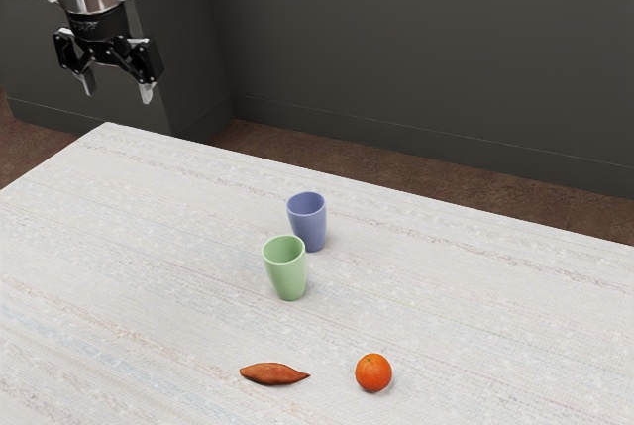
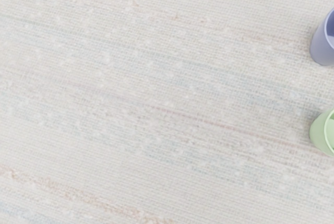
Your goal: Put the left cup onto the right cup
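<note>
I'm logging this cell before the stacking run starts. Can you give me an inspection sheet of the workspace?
Surface: pale woven-look table, flat, no spills seen.
Job's things: green cup and blue cup, both upright with mouths up, near each other but apart; not stacked.
Clutter: sweet potato and orange lie near the table's front edge, apart from the cups and from each other.
Grippers: jaws open, holding nothing, high above the table's far corner at the exterior view's left, well away from both cups.
Cables: nothing seen.
Surroundings: dark grey walls, brown floor.
</note>
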`<state>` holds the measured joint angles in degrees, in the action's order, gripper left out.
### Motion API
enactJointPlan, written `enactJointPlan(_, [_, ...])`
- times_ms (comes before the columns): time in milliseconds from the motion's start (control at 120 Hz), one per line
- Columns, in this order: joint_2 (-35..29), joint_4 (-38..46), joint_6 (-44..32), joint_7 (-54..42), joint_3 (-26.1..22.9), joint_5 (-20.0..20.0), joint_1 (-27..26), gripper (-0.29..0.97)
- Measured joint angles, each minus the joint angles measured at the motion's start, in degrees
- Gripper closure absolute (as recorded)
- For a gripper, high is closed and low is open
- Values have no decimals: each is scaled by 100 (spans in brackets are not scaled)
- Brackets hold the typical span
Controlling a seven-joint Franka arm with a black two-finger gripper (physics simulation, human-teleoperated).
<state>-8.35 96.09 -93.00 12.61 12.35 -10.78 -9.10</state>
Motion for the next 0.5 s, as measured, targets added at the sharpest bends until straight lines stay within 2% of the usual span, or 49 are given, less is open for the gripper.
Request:
enactJointPlan(258, [256, -31, -123, 55, -26, 5, 13, 0])
enactJointPlan(500, [1374, -298, -639, 93, -26, 31, 17, 0])
